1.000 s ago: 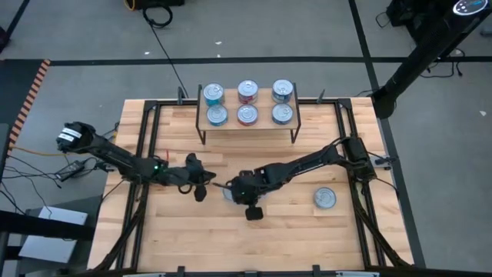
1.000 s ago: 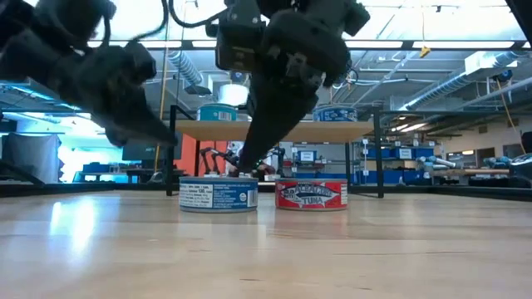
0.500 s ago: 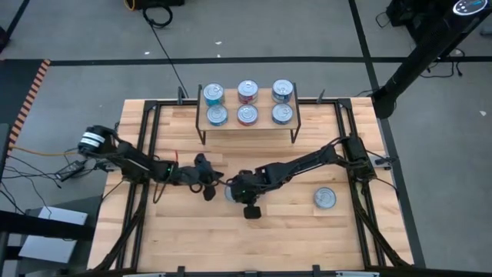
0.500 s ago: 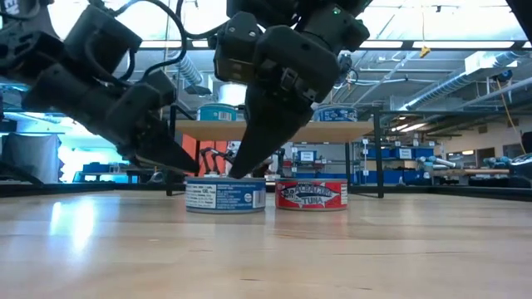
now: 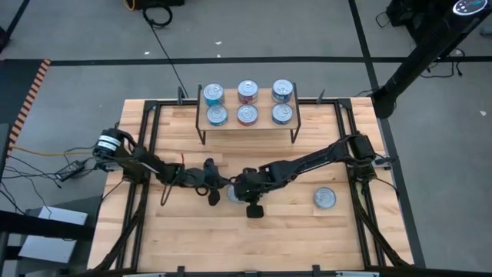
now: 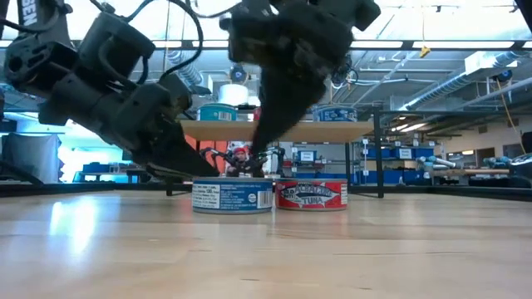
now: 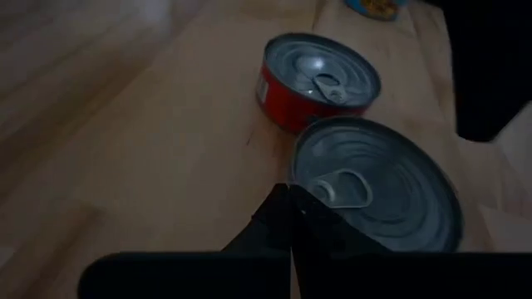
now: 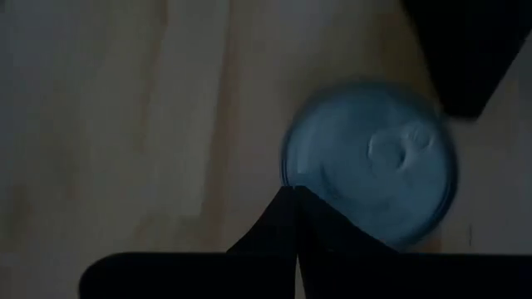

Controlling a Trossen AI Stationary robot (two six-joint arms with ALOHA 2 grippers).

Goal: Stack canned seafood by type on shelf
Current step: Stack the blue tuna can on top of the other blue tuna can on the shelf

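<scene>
Silver-topped, blue-labelled tin [image 6: 232, 195] lies on the table's middle, with my left gripper [image 5: 214, 188] and right gripper [image 5: 240, 187] meeting over it from either side. A red-labelled tin [image 6: 311, 194] sits just beside it in the low view, though the high view has that one hidden under the arms. Both wrist views show my fingers pressed together, tips resting at the blue tin's rim [image 7: 376, 191], so neither gripper holds anything. The shelf [image 5: 247, 123] at the far edge carries six tins in three columns. As I judge it, the step is to reposition this tin for a grasp. To do it well, I should let one gripper back away, part the other's fingers wider than the tin, and descend centred so the rim is not nudged aside.
</scene>
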